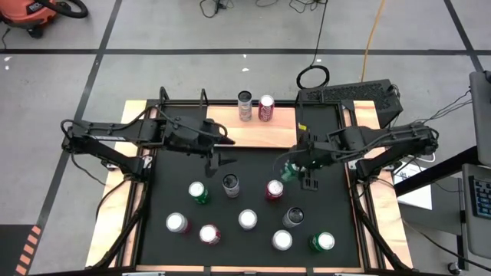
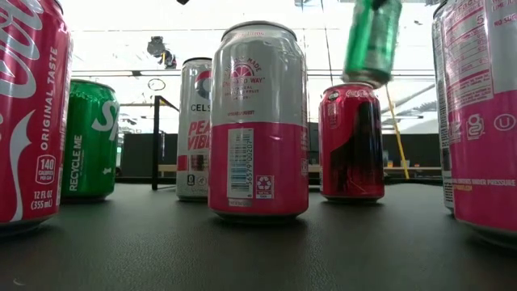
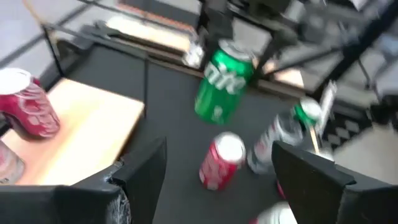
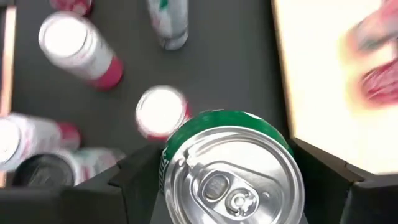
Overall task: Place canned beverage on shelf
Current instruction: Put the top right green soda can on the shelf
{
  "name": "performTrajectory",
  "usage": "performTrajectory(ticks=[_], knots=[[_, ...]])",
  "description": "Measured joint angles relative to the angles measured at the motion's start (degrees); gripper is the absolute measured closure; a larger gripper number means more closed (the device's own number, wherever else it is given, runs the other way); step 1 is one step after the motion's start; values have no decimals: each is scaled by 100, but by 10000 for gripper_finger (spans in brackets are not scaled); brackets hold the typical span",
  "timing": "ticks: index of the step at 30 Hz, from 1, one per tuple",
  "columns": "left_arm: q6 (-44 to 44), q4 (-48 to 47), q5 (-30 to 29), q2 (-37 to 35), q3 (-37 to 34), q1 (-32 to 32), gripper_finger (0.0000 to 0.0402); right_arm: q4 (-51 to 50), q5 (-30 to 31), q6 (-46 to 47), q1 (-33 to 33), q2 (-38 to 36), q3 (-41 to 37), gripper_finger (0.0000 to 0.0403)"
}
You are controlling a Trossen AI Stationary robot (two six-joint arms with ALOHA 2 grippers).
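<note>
The right pincer [image 4: 227, 186] is holding a green can [image 4: 230, 171] by its round sides, one finger on each side, up in the air above the black mat [image 1: 253, 180] — the can hangs over a dark red can [image 2: 352, 141] on the counter. The can is hard, smooth and a bit slippery, and probably heavy if full, so the middle of its body is the best place to squeeze. The shelf [image 1: 230, 126] lies at the far edge with two cans [image 1: 255, 107] on it already. The left pincer [image 3: 217, 180] is wide open and empty — it hangs near the shelf.
</note>
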Motion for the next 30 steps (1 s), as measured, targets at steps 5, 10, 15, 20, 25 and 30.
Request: performTrajectory(ticks=[5, 10, 15, 20, 25, 30], knots=[[239, 810, 76, 133, 0, 1, 80, 285, 145, -417, -8, 1, 211, 127], [368, 1279, 104, 285, -4, 2, 20, 733, 143, -564, -9, 7, 213, 127], [677, 1487, 151, 493, 0, -29, 8, 1295, 142, -753, -10, 7, 213, 127], [1051, 1771, 168, 743, -2, -140, 10, 1824, 143, -797, -75, 7, 213, 126], [776, 1727, 200, 961, -2, -149, 10, 2098, 145, -898, -87, 7, 213, 126], [894, 1709, 242, 1116, 1, -144, 10, 2222, 141, -925, -87, 7, 213, 126]])
